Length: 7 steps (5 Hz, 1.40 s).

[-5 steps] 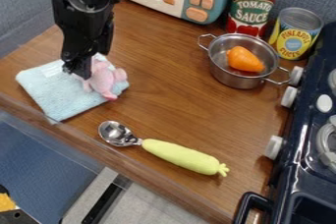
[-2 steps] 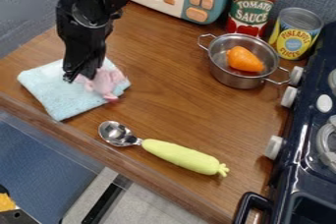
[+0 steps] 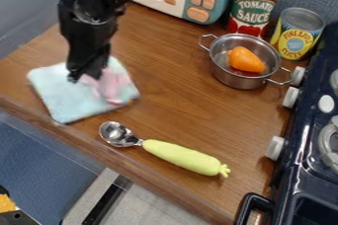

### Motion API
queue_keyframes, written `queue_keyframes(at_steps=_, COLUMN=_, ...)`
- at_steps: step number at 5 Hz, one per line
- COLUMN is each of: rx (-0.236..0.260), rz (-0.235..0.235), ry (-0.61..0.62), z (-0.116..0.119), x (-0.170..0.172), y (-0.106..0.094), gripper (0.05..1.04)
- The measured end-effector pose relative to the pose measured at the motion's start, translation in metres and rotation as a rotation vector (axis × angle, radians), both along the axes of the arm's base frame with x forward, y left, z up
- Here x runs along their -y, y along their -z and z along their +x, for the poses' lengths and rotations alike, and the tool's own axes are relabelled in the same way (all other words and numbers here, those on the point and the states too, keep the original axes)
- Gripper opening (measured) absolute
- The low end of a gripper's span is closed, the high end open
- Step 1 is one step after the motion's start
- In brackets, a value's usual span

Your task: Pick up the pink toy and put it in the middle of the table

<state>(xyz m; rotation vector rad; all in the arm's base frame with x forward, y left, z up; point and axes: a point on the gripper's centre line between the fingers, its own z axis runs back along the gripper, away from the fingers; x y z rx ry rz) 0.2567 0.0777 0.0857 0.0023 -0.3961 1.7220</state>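
A black gripper [image 3: 86, 77] is at the pink toy [image 3: 113, 86] on a blue cloth [image 3: 64, 101], likely for lifting; I cannot tell its opening or hold.

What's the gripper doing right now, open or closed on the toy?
Gripper: down at the pink toy on the light blue cloth; open or closed can't be told.

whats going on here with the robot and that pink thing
A robot arm has its tool down at a pink toy, which is over a light blue cloth. Whether it has a firm grip is hard to tell. The toy is not yet in the middle of the table. A spoon and a pot are also on the table.
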Motion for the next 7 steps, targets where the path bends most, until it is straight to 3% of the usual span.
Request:
queue_keyframes(at_steps=1, rx=0.111, rz=0.015, ry=0.030, z=0.005, x=0.013, y=-0.045, gripper=0.059)
queue_keyframes(at_steps=2, rx=0.163, rz=-0.022, ry=0.093, z=0.015, x=0.039, y=-0.058, gripper=0.059)
queue_keyframes(at_steps=4, rx=0.087, rz=-0.048, ry=0.300, z=0.035, x=0.098, y=-0.024, gripper=0.059)
queue_keyframes(at_steps=6, rx=0.004, rz=-0.046, ry=0.307, z=0.038, x=0.105, y=0.007, gripper=0.080)
queue_keyframes(at_steps=7, rx=-0.021, rz=-0.031, ry=0.259, z=0.038, x=0.098, y=0.009, gripper=0.237)
